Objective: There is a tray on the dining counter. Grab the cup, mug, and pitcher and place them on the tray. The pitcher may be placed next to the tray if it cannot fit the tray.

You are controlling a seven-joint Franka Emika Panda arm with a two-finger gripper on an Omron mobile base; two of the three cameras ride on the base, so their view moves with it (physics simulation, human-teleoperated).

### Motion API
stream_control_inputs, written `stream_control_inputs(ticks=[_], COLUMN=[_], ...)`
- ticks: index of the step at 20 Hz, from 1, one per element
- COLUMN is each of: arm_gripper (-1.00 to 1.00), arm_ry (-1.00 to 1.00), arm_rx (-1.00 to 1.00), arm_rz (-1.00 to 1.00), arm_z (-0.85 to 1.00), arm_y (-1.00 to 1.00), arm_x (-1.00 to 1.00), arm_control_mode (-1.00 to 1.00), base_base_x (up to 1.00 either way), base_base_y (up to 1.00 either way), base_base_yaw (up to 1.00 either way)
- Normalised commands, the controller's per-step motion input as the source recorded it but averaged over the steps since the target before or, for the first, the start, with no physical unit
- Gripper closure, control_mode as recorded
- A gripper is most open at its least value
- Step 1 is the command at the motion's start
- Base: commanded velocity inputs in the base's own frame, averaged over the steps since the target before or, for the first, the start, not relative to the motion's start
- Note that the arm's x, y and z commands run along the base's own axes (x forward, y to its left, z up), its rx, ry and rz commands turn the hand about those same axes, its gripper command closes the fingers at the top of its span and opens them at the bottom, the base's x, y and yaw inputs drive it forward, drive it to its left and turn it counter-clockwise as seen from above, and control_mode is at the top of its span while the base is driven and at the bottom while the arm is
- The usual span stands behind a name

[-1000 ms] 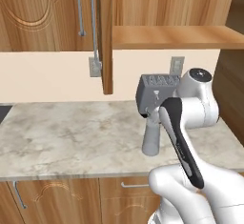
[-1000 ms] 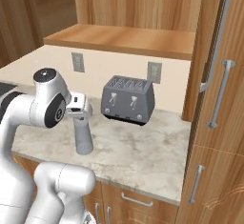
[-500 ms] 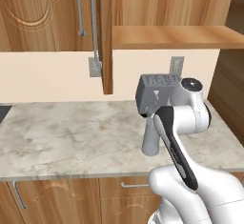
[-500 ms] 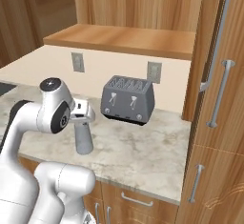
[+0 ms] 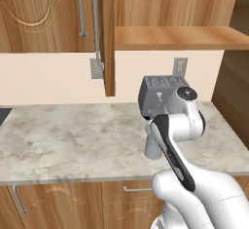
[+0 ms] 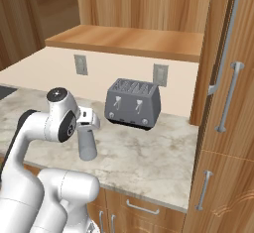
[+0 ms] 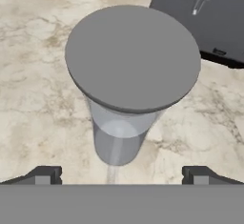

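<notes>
The grey pitcher (image 7: 132,58) stands upright on a marble worktop, just in front of a grey toaster. In the left base view the pitcher (image 5: 152,148) is partly hidden behind my arm; in the right base view the pitcher (image 6: 88,146) shows below my hand. My gripper (image 7: 121,175) hangs right over the pitcher's flat top, open, with one fingertip (image 7: 45,174) on each side and nothing between them. The tray, the cup, the mug and the dining counter are out of view.
The boxy toaster (image 6: 133,103) sits against the back wall behind the pitcher. A wooden shelf (image 5: 175,37) runs overhead, with a tall cabinet (image 6: 228,103) at the worktop's right end. The worktop (image 5: 68,135) stretches left, and its front edge is close to the pitcher.
My arm has come down and toward the pitcher, bringing the hand close over its top. The pitcher and toaster have not moved, and the jaws stayed open.
</notes>
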Motion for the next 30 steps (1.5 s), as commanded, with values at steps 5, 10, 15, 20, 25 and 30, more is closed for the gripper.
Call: stream_control_inputs(ticks=[5, 10, 15, 20, 25, 30], arm_gripper=[-1.0, -1.0, -1.0, -1.0, -1.0, -1.0], arm_ry=[0.0, 0.0, 0.0, 0.02, 0.0, 0.0], arm_rx=[0.0, 0.01, 0.03, 0.02, 0.0, 0.0], arm_rz=[0.0, 0.0, 0.0, 0.0, 0.0, 0.0], arm_z=[-0.24, -0.23, -0.23, -0.07, 0.0, 0.0], arm_y=[0.03, 0.0, 0.0, 0.0, 0.0, 0.0], arm_x=[0.24, 0.23, 0.2, 0.05, 0.0, 0.0], arm_control_mode=[-1.0, -1.0, -1.0, -1.0, -1.0, -1.0], base_base_x=[0.0, 0.0, 0.0, 0.0, 0.0, 0.0], base_base_y=[0.0, 0.0, 0.0, 0.0, 0.0, 0.0], base_base_yaw=[0.0, 0.0, 0.0, 0.0, 0.0, 0.0])
